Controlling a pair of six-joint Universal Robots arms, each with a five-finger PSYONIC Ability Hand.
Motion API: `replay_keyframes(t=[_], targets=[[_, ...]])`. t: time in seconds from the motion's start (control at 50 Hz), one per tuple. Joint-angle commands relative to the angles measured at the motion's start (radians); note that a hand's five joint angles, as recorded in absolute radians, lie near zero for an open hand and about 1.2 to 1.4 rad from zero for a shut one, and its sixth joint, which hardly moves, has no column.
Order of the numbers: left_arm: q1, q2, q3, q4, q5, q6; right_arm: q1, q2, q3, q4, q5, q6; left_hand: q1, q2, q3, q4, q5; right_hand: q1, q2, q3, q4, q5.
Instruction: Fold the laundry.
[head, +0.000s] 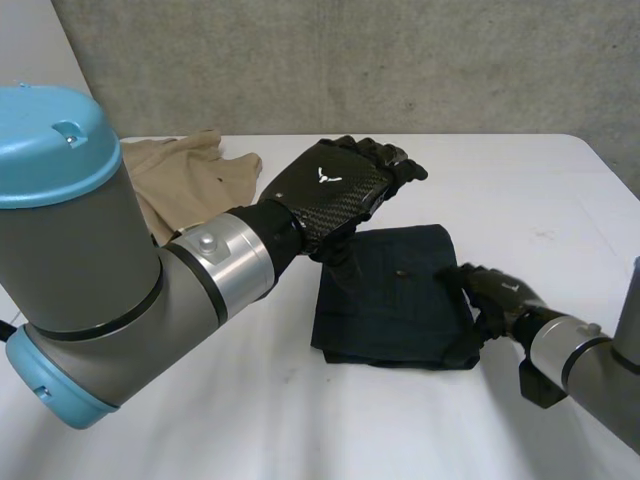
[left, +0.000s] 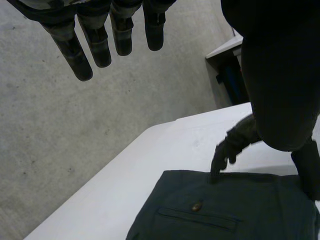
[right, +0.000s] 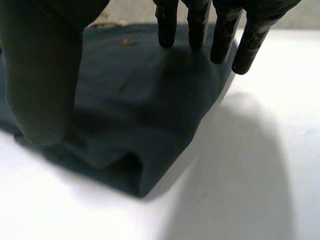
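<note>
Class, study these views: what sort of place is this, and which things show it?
Probably a robotics lab or test room, not a home: a bare concrete floor, a plain white table, and robot arms over a folded dark garment.

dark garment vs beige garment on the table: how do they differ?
Colour: the dark garment is deep blue-green, the beige garment tan. Pose: the dark garment lies folded in a rectangle mid-table; the beige garment lies rumpled near the far edge. Contact: the right robot hand rests on the dark garment's edge; no hand is on the beige garment. Both lie on the white table.
</note>
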Motion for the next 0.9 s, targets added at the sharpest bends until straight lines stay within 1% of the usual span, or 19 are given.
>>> replay_keyframes(t=[0.02,0.04,0.1,0.16,0.18,0.22,0.26,0.32,0.48,0.5,0.56,0.6,0.64,0.66,0.72,0.74,0.78,0.86,0.9], targets=[[-0.004,-0.007,-0.011,0.000,-0.007,0.002,0.007,0.092,-0.040,-0.058,-0.008,-0.011,0.008,-0.002,-0.011,-0.004,-0.018,-0.009,-0.044,-0.037,-0.057,-0.056],[-0.004,-0.007,-0.014,0.000,-0.007,0.002,0.008,0.113,-0.049,-0.075,-0.006,-0.012,0.008,-0.002,-0.011,-0.004,-0.018,-0.009,-0.044,-0.037,-0.057,-0.056],[-0.004,-0.008,-0.017,0.000,-0.007,0.000,0.010,0.136,-0.066,-0.095,-0.003,-0.015,0.008,-0.002,-0.011,-0.004,-0.018,0.101,0.066,0.072,0.053,0.053],[-0.002,-0.010,-0.017,0.002,-0.006,0.000,0.012,0.149,-0.085,-0.113,0.018,-0.017,0.008,-0.002,-0.011,-0.004,-0.018,0.531,0.497,0.503,0.483,0.484],[-0.002,-0.010,-0.017,0.002,-0.007,0.000,0.012,0.149,-0.097,-0.130,0.036,-0.017,0.008,-0.002,-0.011,-0.004,-0.018,0.896,0.861,0.868,0.848,0.849],[-0.001,-0.010,-0.017,0.002,-0.006,0.000,0.012,0.150,-0.111,-0.152,0.055,-0.018,0.005,-0.005,-0.014,-0.007,-0.021,1.210,1.175,1.181,1.161,1.162],[0.001,-0.010,-0.017,0.002,-0.006,-0.001,0.010,0.158,-0.143,-0.179,0.079,-0.020,0.005,-0.005,-0.014,-0.007,-0.021,1.213,1.178,1.184,1.165,1.165],[0.003,-0.010,-0.019,0.002,-0.007,-0.001,0.009,0.184,-0.187,-0.195,0.084,-0.031,0.005,-0.005,-0.014,-0.007,-0.021,1.213,1.178,1.184,1.165,1.165],[0.001,-0.005,-0.019,0.002,-0.007,-0.003,-0.022,0.296,-0.459,-0.158,0.087,-0.064,0.005,-0.005,-0.014,-0.007,-0.021,1.213,1.178,1.184,1.165,1.165],[0.001,-0.005,-0.017,0.002,-0.009,-0.003,-0.057,0.323,-0.529,-0.138,0.086,-0.066,0.005,-0.005,-0.014,-0.007,-0.021,1.213,1.178,1.184,1.165,1.165],[-0.002,-0.004,-0.016,0.004,-0.009,-0.003,-0.116,0.388,-0.649,-0.098,0.084,-0.067,0.005,-0.005,-0.014,-0.007,-0.021,1.213,1.178,1.184,1.165,1.165],[-0.002,-0.004,-0.010,0.005,-0.009,-0.003,-0.157,0.465,-0.773,-0.058,0.090,-0.070,0.005,-0.005,-0.014,-0.007,-0.021,1.213,1.178,1.184,1.165,1.165],[-0.004,-0.004,-0.005,0.005,-0.009,-0.003,-0.174,0.517,-0.862,-0.029,0.093,-0.072,0.005,-0.005,-0.014,-0.007,-0.021,1.213,1.178,1.184,1.165,1.165],[-0.004,-0.004,-0.003,0.005,-0.009,-0.003,-0.188,0.570,-0.938,-0.006,0.104,-0.072,0.005,-0.005,-0.014,-0.007,-0.021,1.213,1.178,1.184,1.165,1.165],[-0.002,-0.004,0.003,0.007,-0.009,-0.003,-0.202,0.644,-1.046,0.014,0.141,-0.078,0.005,-0.005,-0.014,-0.007,-0.021,1.213,1.178,1.184,1.165,1.165],[-0.002,-0.004,0.003,0.007,-0.007,-0.003,-0.212,0.685,-1.110,0.022,0.170,-0.089,0.005,-0.005,-0.014,-0.007,-0.021,1.213,1.178,1.184,1.165,1.165],[-0.002,-0.005,0.004,0.008,-0.007,-0.001,-0.225,0.722,-1.169,0.025,0.184,-0.103,0.005,-0.005,-0.014,-0.007,-0.021,1.213,1.178,1.184,1.165,1.165],[-0.005,-0.016,0.009,0.008,-0.009,-0.001,-0.266,0.813,-1.309,0.055,0.187,-0.133,0.008,-0.002,-0.011,-0.004,-0.018,1.213,1.178,1.184,1.165,1.165],[-0.005,-0.017,0.007,0.008,-0.009,0.000,-0.294,0.876,-1.413,0.110,0.182,-0.147,0.008,-0.002,-0.011,-0.004,-0.018,1.213,1.178,1.184,1.165,1.165]])
